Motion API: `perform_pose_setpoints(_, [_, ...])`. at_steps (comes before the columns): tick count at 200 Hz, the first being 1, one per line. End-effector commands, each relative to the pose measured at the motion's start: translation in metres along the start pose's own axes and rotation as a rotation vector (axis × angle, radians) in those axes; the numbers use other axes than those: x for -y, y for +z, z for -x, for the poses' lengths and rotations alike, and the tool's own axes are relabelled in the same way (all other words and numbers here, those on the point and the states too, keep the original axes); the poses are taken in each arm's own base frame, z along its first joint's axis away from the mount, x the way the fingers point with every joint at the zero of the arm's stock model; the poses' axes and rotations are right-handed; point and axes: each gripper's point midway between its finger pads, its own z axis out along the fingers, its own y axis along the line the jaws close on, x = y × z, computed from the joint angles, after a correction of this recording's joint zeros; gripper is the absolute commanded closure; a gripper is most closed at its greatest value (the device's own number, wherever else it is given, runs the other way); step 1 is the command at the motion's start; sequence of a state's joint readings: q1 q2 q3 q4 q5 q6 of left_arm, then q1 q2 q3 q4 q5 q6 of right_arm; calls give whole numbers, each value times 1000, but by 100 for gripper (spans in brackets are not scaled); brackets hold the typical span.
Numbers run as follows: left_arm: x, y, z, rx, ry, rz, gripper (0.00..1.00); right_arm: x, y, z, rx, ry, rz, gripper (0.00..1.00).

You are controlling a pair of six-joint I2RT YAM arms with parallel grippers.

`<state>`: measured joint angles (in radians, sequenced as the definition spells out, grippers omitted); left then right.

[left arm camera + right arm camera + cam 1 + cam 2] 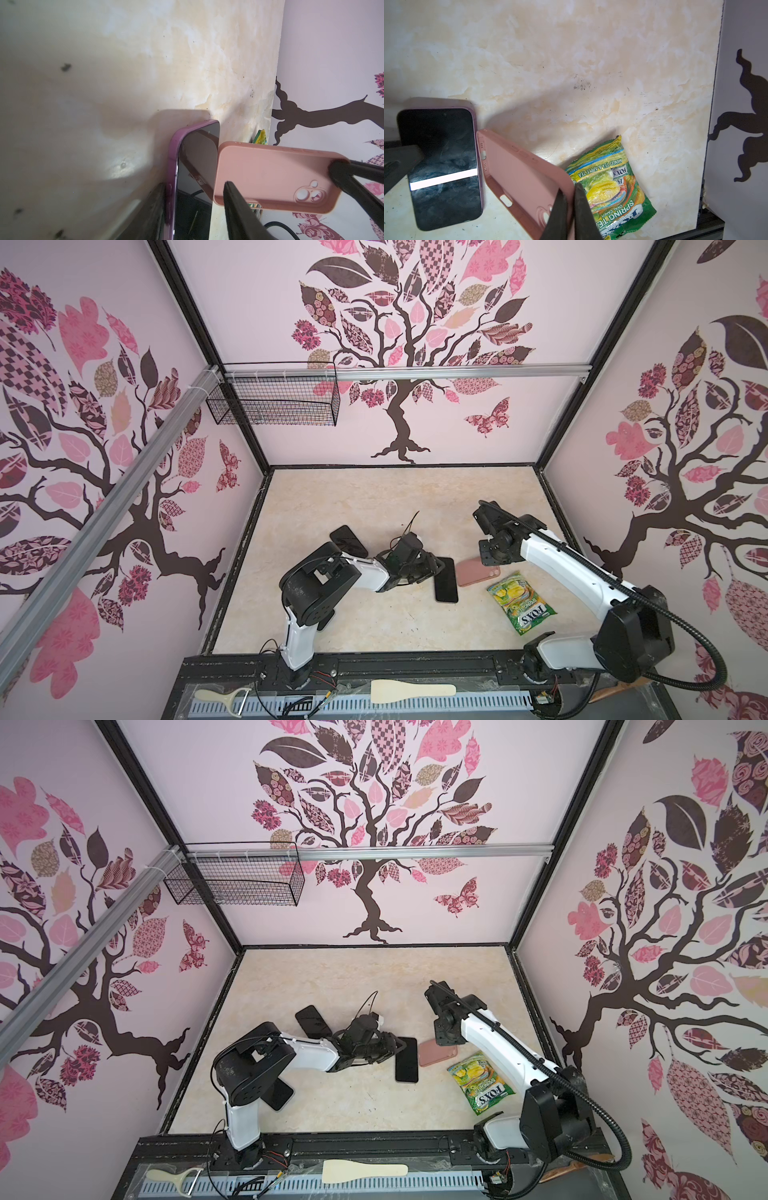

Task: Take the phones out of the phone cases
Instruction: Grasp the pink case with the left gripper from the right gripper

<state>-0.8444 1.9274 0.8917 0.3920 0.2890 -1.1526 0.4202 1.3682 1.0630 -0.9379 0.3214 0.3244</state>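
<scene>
Where right claw (569, 188) pinches case (519, 176), corner hidden.

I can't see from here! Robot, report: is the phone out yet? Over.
Left gripper open at the phone. Right gripper shut on the pink case, tilted. Phone out, flat on table. Candy bag nearby, not blocking.

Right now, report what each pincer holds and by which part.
Right pincer: pink phone case, pinched by its rim at the camera-cutout end. Left pincer: open astride the phone lying on the table, holding nothing.
</scene>
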Motion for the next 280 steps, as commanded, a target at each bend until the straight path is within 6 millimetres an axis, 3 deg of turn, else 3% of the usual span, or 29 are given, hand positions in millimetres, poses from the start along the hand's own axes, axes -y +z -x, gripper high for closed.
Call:
perform_pose_setpoints(1, [-19,-8,-5,15,-13,71,50,3,-6,10,27,6,-13,100])
perform_pose_setpoints(39, [-20,-27,3,68,17,121,47,8,-19,20,87,25,-12,100])
perform_pose_setpoints(74, [11,-66,19,142,207,138,44,6,-50,33,202,35,76,100])
perform_pose_setpoints(116, [72,-128,30,185,709,117,44,-29,-110,40,395,-27,417,100])
perform_pose_setpoints(135, [94,-157,30,194,912,118,44,-51,-125,33,383,-97,561,100])
perform_pose_setpoints(161, [106,-181,27,179,1098,141,43,-75,-137,24,332,-174,709,100])
perform_pose_setpoints(193, [114,-189,13,109,1217,111,43,-97,-142,11,267,-235,838,100])
perform_pose_setpoints(231, [119,-180,-2,41,1301,108,44,-113,-142,-1,224,-299,874,100])
perform_pose_setpoints(280, [118,-166,-3,27,1370,192,59,-119,-137,-8,191,-327,865,100])
